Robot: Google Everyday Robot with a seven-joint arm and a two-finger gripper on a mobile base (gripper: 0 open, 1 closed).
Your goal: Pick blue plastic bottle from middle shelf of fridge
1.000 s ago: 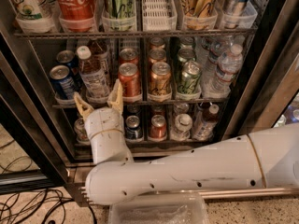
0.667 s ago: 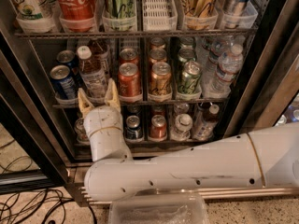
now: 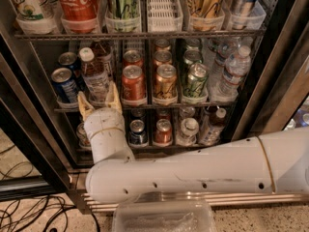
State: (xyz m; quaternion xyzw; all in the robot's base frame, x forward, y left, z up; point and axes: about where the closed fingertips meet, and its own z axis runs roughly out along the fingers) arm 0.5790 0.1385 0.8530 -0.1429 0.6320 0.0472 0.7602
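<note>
The blue plastic bottle [image 3: 93, 71] is being hidden at its base by the spread gripper [image 3: 98, 95] at the middle shelf [image 3: 193, 104]; a bottom can [image 3: 81, 132] is being covered by the arm [image 3: 193, 170]; the top cans [image 3: 77, 1] are being cropped.

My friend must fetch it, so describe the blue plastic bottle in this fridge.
In the black-framed drinks fridge, find the wire middle shelf of short cans. Second lane from its left, behind the white arm's gripper, stands the slim blue plastic bottle: white screw cap, pale blue label, taller than the cans beside it.
</note>
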